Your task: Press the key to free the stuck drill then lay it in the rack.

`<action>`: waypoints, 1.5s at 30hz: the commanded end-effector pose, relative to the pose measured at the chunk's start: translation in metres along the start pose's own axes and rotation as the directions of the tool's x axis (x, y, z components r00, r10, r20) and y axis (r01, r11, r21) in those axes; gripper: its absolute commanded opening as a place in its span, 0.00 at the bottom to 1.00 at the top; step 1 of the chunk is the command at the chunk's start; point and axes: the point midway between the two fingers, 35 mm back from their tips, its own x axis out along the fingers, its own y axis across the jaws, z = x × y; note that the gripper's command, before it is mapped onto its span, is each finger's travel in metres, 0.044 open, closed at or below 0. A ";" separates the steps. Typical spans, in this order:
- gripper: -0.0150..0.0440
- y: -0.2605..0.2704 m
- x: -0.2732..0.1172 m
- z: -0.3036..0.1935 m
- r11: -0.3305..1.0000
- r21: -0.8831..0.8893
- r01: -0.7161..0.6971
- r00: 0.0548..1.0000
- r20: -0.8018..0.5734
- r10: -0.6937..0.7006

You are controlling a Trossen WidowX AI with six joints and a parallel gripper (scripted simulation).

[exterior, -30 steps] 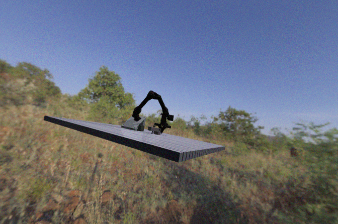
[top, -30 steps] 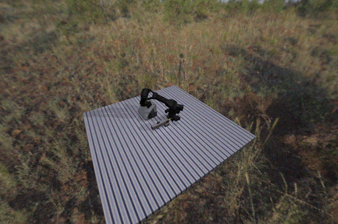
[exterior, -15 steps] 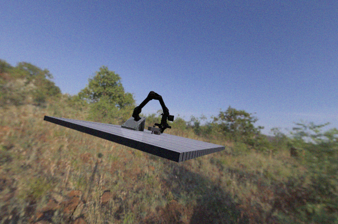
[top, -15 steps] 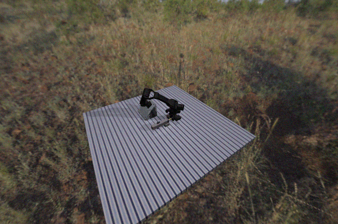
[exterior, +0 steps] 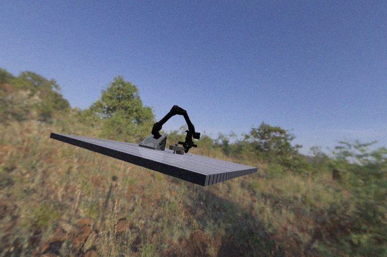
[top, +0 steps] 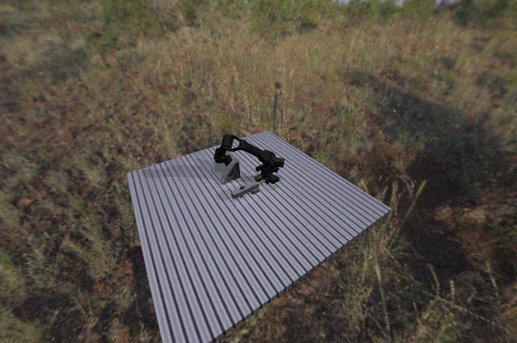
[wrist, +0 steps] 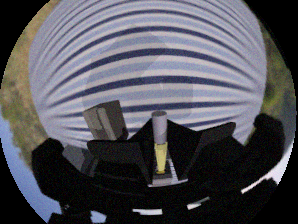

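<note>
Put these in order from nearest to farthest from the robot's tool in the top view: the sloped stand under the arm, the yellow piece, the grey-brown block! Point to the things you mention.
1. Yellow piece (top: 261,181) (wrist: 160,152): right at the tool (top: 267,180) (exterior: 186,151) (wrist: 156,120).
2. Grey-brown block (top: 247,188) (exterior: 179,148) (wrist: 109,120): just beyond the yellow piece.
3. Sloped stand (top: 219,171) (exterior: 150,142): farthest, off to the left, under the arm.

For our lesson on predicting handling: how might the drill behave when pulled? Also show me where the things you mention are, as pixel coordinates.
The drill (top: 261,181) (wrist: 159,127) would probably stay stiff: its grey-and-yellow body looks straight and solid. It may twist or slip in the gripper (top: 266,180) (exterior: 186,150) (wrist: 160,144), since its grey end looks smooth and round. Laid flat, that rounded shape could let it roll.
</note>
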 end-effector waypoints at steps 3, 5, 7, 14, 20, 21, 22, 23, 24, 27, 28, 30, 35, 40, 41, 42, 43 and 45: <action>0.25 -0.003 -0.003 0.010 1.000 0.004 0.006 1.000 0.009 -0.006; 0.25 -0.003 -0.004 0.013 1.000 0.004 0.006 1.000 0.009 -0.006; 0.25 -0.003 -0.004 0.017 1.000 0.004 0.006 1.000 0.009 -0.006; 0.25 -0.002 -0.004 0.027 1.000 0.004 0.006 1.000 0.010 -0.006; 0.25 -0.002 -0.005 0.036 1.000 0.004 0.007 1.000 0.011 -0.007; 0.25 -0.002 -0.005 0.038 1.000 0.004 0.007 1.000 0.011 -0.007; 0.25 -0.002 -0.005 0.039 1.000 0.004 0.007 1.000 0.011 -0.007; 0.25 -0.002 -0.005 0.040 1.000 0.004 0.007 1.000 0.011 -0.007; 0.25 -0.002 -0.005 0.042 1.000 0.004 0.007 1.000 0.011 -0.007; 0.25 -0.001 -0.005 0.039 1.000 0.004 0.007 1.000 0.011 -0.007; 0.25 0.000 -0.005 0.038 1.000 0.004 0.007 1.000 0.011 -0.007; 0.25 -0.001 -0.006 0.038 1.000 0.004 0.007 1.000 0.011 -0.007; 0.25 -0.001 -0.008 0.037 1.000 0.004 0.007 1.000 0.011 -0.007; 0.25 -0.001 -0.010 0.036 1.000 0.004 0.007 1.000 0.011 -0.007; 0.25 -0.001 -0.011 0.036 1.000 0.004 0.007 1.000 0.011 -0.007; 0.25 -0.001 -0.011 0.036 1.000 0.004 0.007 1.000 0.011 -0.007; 0.25 -0.001 -0.012 0.036 1.000 0.004 0.007 1.000 0.011 -0.007; 0.25 -0.001 -0.012 0.036 1.000 0.004 0.007 1.000 0.011 -0.007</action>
